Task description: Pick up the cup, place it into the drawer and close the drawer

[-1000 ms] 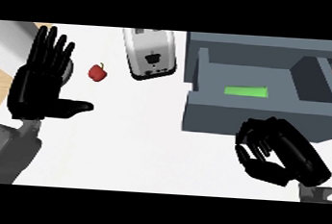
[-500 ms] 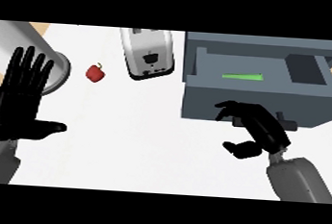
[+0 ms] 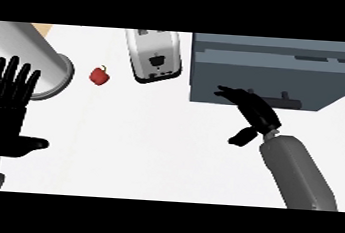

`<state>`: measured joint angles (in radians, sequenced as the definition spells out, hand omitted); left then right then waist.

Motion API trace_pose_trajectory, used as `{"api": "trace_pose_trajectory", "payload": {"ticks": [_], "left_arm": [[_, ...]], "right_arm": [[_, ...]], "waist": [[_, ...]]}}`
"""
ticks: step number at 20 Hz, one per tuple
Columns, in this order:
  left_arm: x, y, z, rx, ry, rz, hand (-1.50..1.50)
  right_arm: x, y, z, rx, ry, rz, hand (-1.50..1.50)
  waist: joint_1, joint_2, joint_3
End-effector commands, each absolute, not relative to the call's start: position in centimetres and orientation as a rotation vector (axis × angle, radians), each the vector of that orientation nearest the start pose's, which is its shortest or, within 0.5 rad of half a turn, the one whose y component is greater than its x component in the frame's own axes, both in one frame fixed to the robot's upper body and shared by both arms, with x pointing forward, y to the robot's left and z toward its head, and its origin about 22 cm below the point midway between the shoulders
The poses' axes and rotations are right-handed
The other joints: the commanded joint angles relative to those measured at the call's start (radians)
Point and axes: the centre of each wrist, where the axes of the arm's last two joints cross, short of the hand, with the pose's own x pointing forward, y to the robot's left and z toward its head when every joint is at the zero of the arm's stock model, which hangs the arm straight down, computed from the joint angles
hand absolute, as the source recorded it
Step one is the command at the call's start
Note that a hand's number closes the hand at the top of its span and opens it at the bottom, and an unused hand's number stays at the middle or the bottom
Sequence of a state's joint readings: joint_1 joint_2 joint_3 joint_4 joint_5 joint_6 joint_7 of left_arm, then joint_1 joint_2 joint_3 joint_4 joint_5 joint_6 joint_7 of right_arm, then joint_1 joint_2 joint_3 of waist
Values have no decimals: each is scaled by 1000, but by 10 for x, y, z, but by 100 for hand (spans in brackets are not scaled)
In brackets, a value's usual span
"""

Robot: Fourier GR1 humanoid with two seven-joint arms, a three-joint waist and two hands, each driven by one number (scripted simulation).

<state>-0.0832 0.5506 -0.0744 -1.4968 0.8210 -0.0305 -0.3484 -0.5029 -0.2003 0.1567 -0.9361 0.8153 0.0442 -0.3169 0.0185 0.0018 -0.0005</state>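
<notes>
Cup out of sight, likely inside drawer (image 3: 274,79), judged light, rigid, smooth, best taken round its side; right hand (image 3: 253,113) straight-fingered, empty, touching drawer front left of handle (image 3: 289,99); left hand (image 3: 9,113) open, resting far left of drawer.

A white counter (image 3: 144,137) carries three items. A silver toaster (image 3: 155,57) sits at the far edge, slots upward. A small red fruit (image 3: 99,75) lies just left of it, apart from it. A large grey cylinder (image 3: 32,42) occupies the far-left corner.
</notes>
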Motion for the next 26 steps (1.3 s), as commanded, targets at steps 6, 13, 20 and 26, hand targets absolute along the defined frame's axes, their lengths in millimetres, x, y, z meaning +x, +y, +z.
{"api": "trace_pose_trajectory", "payload": {"ticks": [6, 13, 20, 26], "left_arm": [[260, 339, 50, -295, -1886, 209, -150], [266, 344, 47, -329, -1879, 169, -150], [262, 348, 43, -327, -1884, 159, -150], [268, 343, 37, -332, -1878, 132, -150]], "right_arm": [[404, -239, -5, -374, -1530, 1195, -150], [427, -252, 26, -393, -1498, 1198, -150], [422, -292, 28, -407, -1479, 1177, -150], [429, -286, 37, -399, -1486, 1158, -150]], "waist": [[16, 9, 2], [51, 25, 3], [65, 31, 3], [72, 39, 3]]}}
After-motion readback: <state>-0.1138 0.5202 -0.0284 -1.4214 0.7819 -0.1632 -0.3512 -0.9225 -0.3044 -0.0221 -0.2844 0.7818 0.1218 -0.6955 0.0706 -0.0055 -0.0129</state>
